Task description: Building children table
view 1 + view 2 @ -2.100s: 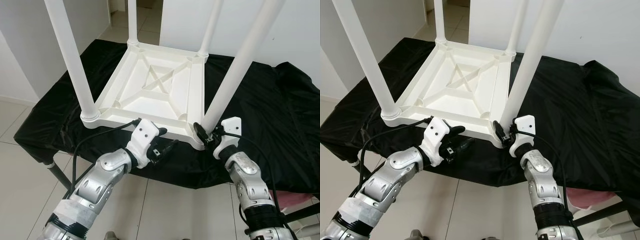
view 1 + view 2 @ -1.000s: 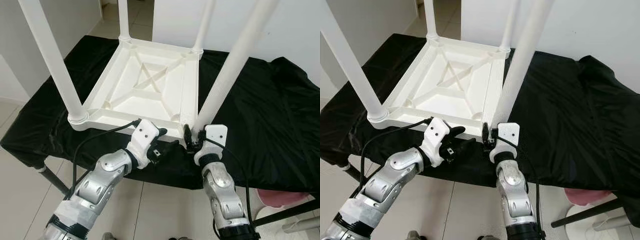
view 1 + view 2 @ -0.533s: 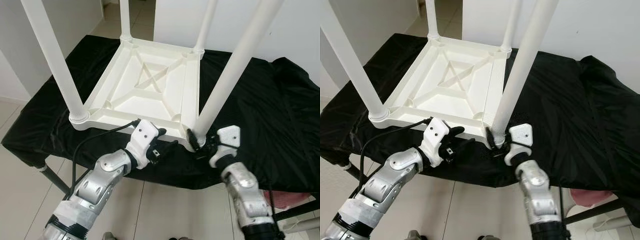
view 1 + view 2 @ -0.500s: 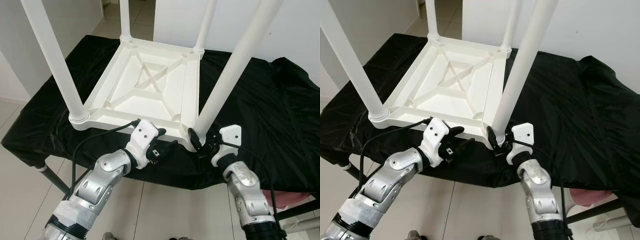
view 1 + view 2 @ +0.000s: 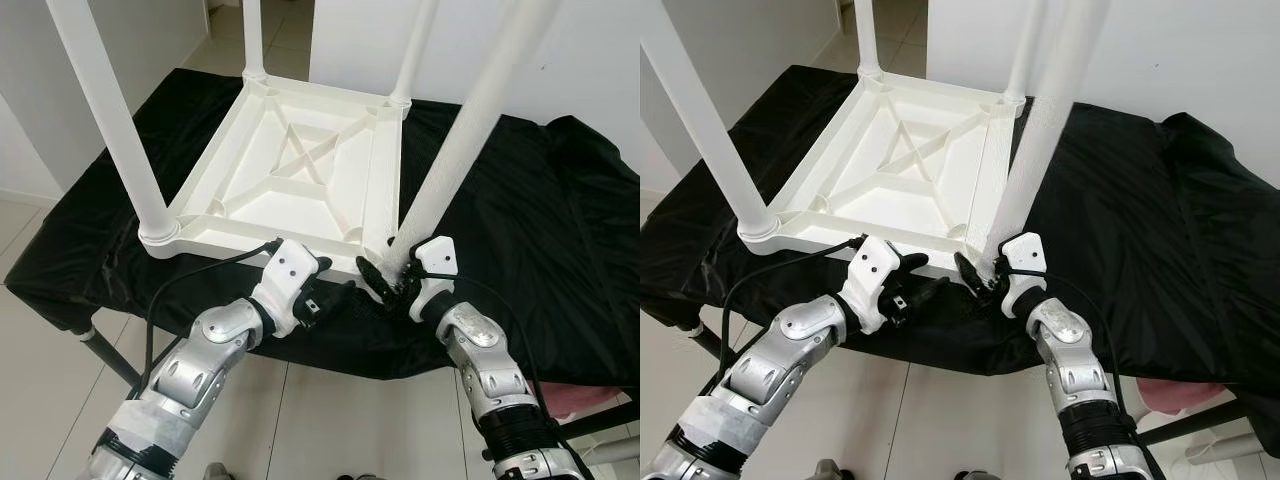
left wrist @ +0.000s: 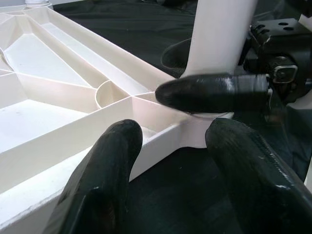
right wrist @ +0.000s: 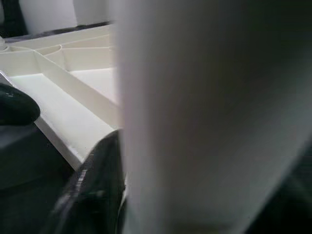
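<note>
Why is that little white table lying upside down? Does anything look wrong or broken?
Nothing looks broken. The white table lies top-down on the black cloth, all four legs up. The near right leg appears to lean outward more than the others; the right gripper grips its base. The left gripper is by the near edge.

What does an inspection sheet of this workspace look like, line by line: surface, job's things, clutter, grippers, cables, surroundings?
Surface: work table under a black cloth.
Job's things: white children's table lying upside down on the cloth, four legs standing up.
Clutter: nothing seen on the cloth.
Grippers: right gripper closed around the base of the near right leg; left gripper open, at the table's near edge beside that corner.
Cables: black cable along the left arm, another by the right wrist.
Surroundings: tiled floor, white walls, something pink low at right.
</note>
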Tool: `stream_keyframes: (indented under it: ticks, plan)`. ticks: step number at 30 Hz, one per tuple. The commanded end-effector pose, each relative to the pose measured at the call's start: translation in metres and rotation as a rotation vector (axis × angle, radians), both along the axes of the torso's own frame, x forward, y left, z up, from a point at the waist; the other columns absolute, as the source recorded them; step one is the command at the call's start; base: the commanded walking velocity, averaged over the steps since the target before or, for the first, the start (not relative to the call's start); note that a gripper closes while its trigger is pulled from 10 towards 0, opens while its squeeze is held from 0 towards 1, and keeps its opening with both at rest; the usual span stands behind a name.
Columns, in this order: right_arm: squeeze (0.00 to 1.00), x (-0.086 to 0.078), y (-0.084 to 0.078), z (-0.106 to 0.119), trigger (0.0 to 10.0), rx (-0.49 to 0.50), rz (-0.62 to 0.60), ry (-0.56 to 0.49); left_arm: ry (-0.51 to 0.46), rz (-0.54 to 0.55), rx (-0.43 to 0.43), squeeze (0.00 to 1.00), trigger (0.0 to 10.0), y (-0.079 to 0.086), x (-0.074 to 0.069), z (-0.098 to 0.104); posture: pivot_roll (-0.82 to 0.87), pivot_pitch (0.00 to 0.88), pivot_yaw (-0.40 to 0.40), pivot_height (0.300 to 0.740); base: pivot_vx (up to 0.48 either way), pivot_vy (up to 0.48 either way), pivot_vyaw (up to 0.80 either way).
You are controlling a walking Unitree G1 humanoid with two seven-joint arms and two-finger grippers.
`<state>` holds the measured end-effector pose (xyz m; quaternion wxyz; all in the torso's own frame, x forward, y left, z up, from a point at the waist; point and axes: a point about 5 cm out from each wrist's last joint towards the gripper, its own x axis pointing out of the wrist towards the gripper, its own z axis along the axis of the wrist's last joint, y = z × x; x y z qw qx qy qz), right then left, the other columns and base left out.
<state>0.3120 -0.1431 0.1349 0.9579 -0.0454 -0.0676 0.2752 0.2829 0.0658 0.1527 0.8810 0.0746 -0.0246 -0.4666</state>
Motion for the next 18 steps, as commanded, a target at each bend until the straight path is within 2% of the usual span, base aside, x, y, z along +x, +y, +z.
stream_keyframes:
  ticks: [1, 11, 12, 13, 18]
  plan:
    - [0.0, -0.001, 0.001, -0.007, 0.0, 0.002, 0.023, 0.033, 0.004, -0.044, 0.013, 0.0, 10.0, -0.001, -0.003, -0.002, 0.02, 0.087, -0.067, 0.74, 0.0, 0.0, 0.0]
    - [0.0, -0.001, -0.009, -0.013, 0.0, 0.008, 0.03, 0.044, 0.006, -0.053, 0.016, 0.0, 10.0, -0.002, -0.004, -0.003, 0.02, 0.077, -0.061, 0.74, 0.0, 0.0, 0.0]
    - [0.0, -0.001, -0.009, -0.012, 7.1, 0.017, 0.018, 0.041, 0.005, -0.055, 0.016, 0.0, 10.0, -0.003, -0.004, -0.003, 0.02, 0.075, -0.06, 0.74, 0.0, 0.0, 0.0]
    - [0.0, -0.002, -0.009, -0.011, 10.0, 0.036, 0.001, 0.034, 0.004, -0.058, 0.017, 0.0, 10.0, -0.003, -0.004, -0.003, 0.02, 0.073, -0.061, 0.74, 0.0, 0.0, 0.0]
    - [0.0, -0.007, -0.009, -0.008, 10.0, 0.088, -0.088, 0.021, 0.004, -0.062, 0.019, 0.0, 10.0, -0.004, -0.004, -0.003, 0.01, 0.071, -0.061, 0.74, 0.0, 0.0, 0.0]
